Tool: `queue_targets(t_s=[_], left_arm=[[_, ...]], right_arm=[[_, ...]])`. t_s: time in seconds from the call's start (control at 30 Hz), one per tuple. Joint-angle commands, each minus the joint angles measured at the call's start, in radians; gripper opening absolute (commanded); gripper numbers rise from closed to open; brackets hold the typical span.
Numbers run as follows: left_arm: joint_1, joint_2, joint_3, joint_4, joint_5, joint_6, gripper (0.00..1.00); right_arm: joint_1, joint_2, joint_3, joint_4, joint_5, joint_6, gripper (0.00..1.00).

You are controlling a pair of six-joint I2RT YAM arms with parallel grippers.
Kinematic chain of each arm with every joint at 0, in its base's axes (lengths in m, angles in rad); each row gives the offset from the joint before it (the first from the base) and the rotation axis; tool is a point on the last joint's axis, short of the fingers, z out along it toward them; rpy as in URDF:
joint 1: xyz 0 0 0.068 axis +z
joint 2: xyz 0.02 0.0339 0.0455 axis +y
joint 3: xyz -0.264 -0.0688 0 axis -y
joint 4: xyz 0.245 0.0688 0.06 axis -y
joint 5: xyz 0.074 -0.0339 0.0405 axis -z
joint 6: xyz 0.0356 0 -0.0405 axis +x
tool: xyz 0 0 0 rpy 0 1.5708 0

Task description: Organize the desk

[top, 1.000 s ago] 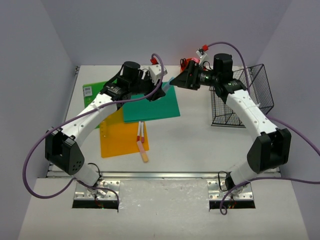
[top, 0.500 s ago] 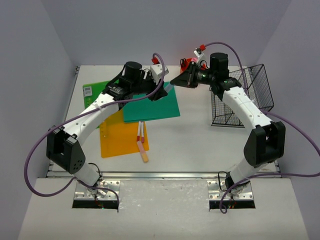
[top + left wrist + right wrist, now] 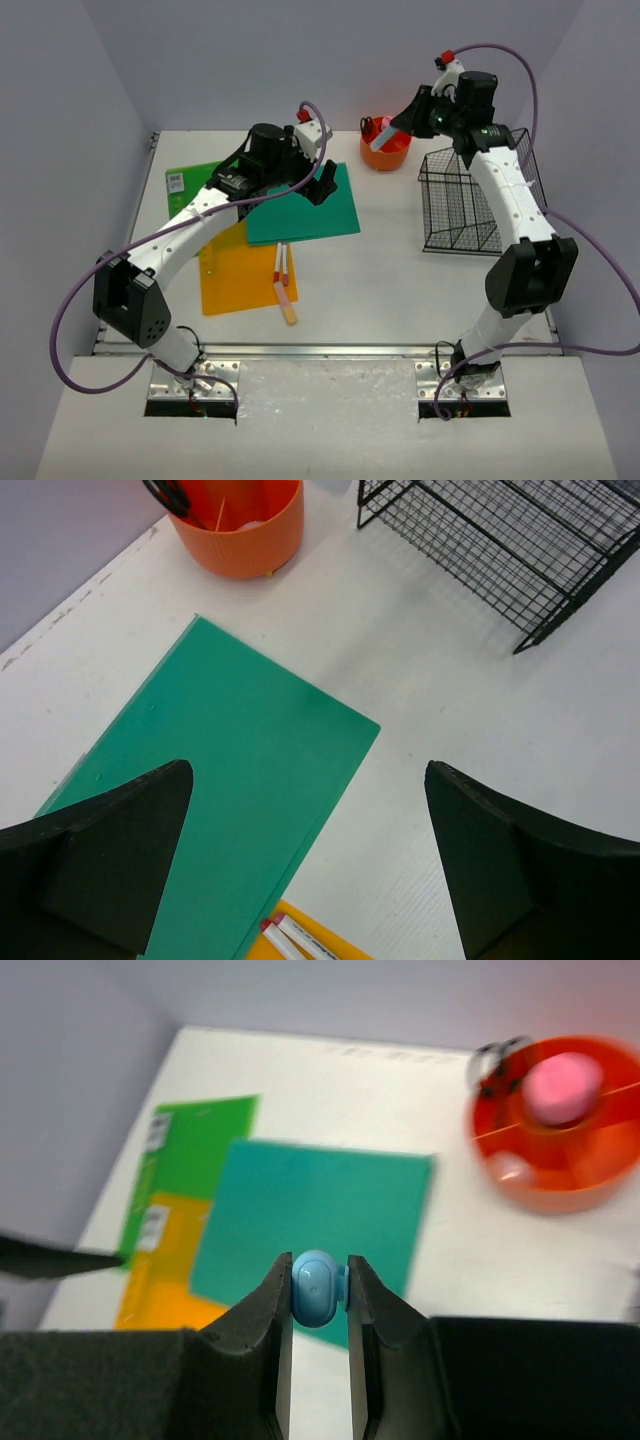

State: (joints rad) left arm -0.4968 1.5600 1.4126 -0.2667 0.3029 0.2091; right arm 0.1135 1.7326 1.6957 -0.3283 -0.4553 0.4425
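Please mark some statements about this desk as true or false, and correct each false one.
1. The right gripper clamps a small light-blue rounded object. True.
2. The left gripper is shut on the teal rectangular folder. False: it is open above it.
3. The two white markers lie in the black wire basket. False: they lie at the orange flat sheet.
4. The round orange cup stands outside the basket, on the white desk. True.

Pale lavender walls (image 3: pixel 330 60) on three sides — evenly lit, seemingly.
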Motion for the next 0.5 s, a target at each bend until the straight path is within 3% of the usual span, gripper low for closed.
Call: queue_targets(t_s=[0.0,0.47], left_arm=[[0.006,-0.022,-0.022,0.042,-0.106,-0.065,1.0],[0.009,-0.038,-0.057,0.046,-0.178,-0.08,1.0]], right_arm=[[-0.026,0.068,0.098,-0.072,0.313,-0.244,0.0],[-0.04,0.258,0.216,0.078,0.475,-0.288,0.0]])
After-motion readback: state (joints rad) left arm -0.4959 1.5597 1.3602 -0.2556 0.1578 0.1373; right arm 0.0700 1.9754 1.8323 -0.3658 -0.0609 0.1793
